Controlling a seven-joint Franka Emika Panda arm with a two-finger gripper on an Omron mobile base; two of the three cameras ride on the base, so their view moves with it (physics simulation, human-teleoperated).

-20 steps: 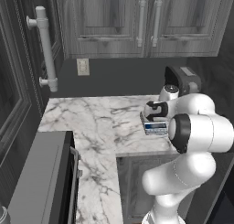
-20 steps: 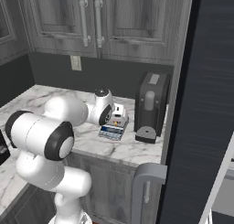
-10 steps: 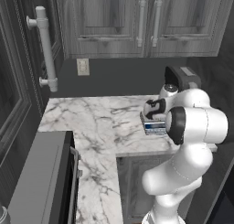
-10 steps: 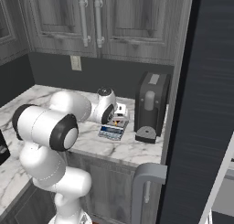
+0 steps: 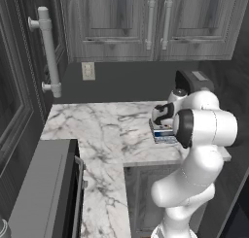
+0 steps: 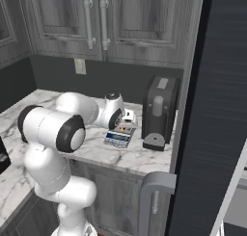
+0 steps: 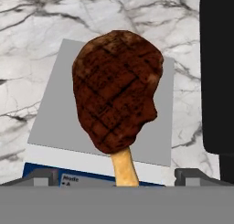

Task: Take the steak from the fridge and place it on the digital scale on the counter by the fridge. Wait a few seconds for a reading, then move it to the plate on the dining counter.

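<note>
Grey wood-grain cupboards [image 5: 146,23] up top, a dark backsplash with a wall socket [image 5: 88,71], and down below the narrow veined marble counter [image 5: 97,130] tucked in beside the black fridge [image 6: 222,110]. On that counter, right next to a tall black boxy appliance [image 6: 159,112], sits the scale [image 7: 64,118], and there it is: the steak [image 7: 116,88] lying flat on the grey platform, grill marks up, its pale bone end pointing toward the display strip and just overhanging the front edge. The gripper [image 7: 116,181] hangs directly over it with its jaws spread as wide as they go and nothing between them; the finger tips [image 7: 194,175] sit either side of that bone end, clear of the meat. So by the look of it we're in the waiting stretch, letting the scale read. Doing this well means hands off: keep the fingers clear of the platform and the meat, no nudging, no leaning on the display edge. When the pause is up, I'd come straight down and close across the thick body of the steak rather than the thin bone, which looks likely to twist or slip out. Lift vertically first, because that black appliance stands close on one side and a sideways sweep could clip it. Then it's the carry to the dining counter.
</note>
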